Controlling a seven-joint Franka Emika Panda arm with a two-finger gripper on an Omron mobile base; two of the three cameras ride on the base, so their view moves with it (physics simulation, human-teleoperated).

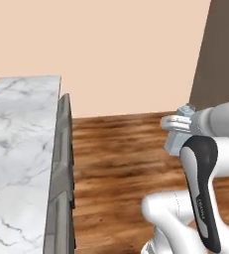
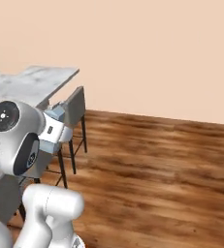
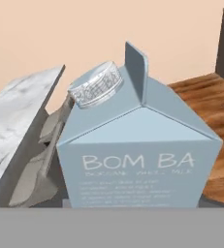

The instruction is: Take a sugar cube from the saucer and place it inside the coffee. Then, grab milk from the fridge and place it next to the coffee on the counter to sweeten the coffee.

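Milk [image 3: 137, 160] sits right up against the hand camera, pale blue carton with its silver cap [image 3: 95, 84] on top. Jaws hidden, so I cannot tell their grip. Beyond: grey chairs [image 3: 38, 164], marble worktop [image 3: 14, 109], wood floor [image 3: 208, 92], peach wall.

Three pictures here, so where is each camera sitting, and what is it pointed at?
Left base view: behind the arm's left, facing the counter, wood floor and stools; white arm at lower right.
Right base view: behind the arm's right, same counter, stools and floor; arm at lower left.
Hand view: on the hand, looking along the gripper at the milk close up.
All three share the counter, stools and floor.
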